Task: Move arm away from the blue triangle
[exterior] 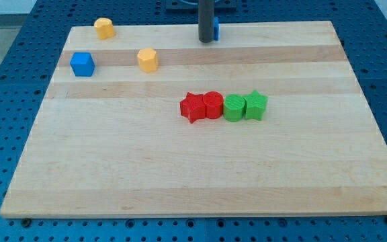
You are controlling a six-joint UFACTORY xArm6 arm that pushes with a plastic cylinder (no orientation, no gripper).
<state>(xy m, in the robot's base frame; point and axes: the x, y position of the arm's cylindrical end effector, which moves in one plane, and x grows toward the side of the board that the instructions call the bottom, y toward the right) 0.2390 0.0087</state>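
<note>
Pale plank board (pixel 180 175), my tip (pixel 207 42) touching half-hidden blue block (pixel 216 28).

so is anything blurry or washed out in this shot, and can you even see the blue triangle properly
Camera view: sharp and evenly lit, shadows soft and short, faint sheen on the board near the view's bottom. The blue triangle is mostly hidden behind my rod, my tip right beside it, so its shape can't be confirmed.

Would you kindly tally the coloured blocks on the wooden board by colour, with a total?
Yellow blocks: 2
Blue blocks: 2, a cube and one behind my tip
Red blocks: 2
Green blocks: 2
Total: 8
</note>
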